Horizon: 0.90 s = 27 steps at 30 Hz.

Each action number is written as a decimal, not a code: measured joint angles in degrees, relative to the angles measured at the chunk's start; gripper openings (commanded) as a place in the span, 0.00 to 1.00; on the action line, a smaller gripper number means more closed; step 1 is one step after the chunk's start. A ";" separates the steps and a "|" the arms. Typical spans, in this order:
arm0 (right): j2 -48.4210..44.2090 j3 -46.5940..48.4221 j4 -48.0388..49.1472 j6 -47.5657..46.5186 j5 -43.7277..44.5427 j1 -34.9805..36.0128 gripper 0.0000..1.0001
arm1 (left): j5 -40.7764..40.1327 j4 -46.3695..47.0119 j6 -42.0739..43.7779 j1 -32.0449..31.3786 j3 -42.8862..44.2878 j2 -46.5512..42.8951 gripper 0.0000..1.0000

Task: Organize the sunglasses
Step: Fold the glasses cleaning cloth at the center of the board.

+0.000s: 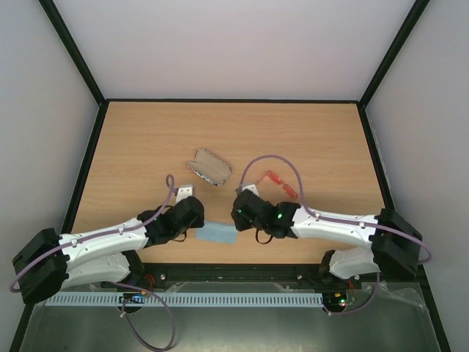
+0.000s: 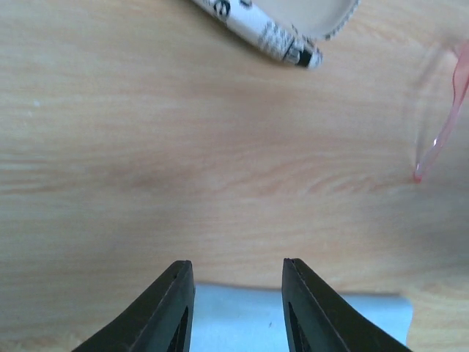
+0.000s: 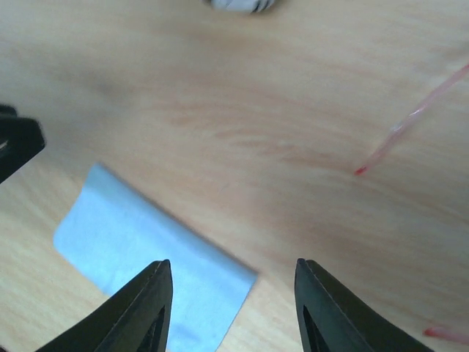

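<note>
The red-orange sunglasses (image 1: 281, 185) lie on the table right of centre; one temple arm shows in the left wrist view (image 2: 448, 117) and in the right wrist view (image 3: 410, 117). The patterned case (image 1: 209, 166) lies open behind the middle, its edge in the left wrist view (image 2: 271, 33). The light-blue cloth (image 1: 217, 233) lies flat between both grippers, also in the wrist views (image 2: 242, 319) (image 3: 139, 242). My left gripper (image 2: 238, 268) is open and empty over the cloth's far edge. My right gripper (image 3: 233, 268) is open and empty over the cloth's corner.
The wooden table (image 1: 146, 147) is boxed by black-framed white walls. The purple cable of the right arm (image 1: 275, 158) loops above the sunglasses. The left gripper's body (image 3: 15, 143) shows at the left edge of the right wrist view.
</note>
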 measured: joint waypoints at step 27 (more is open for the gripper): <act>3.67 15.04 -28.61 4.74 -21.55 -9.14 0.45 | 16.55 -30.49 -2.58 5.81 24.02 10.80 0.33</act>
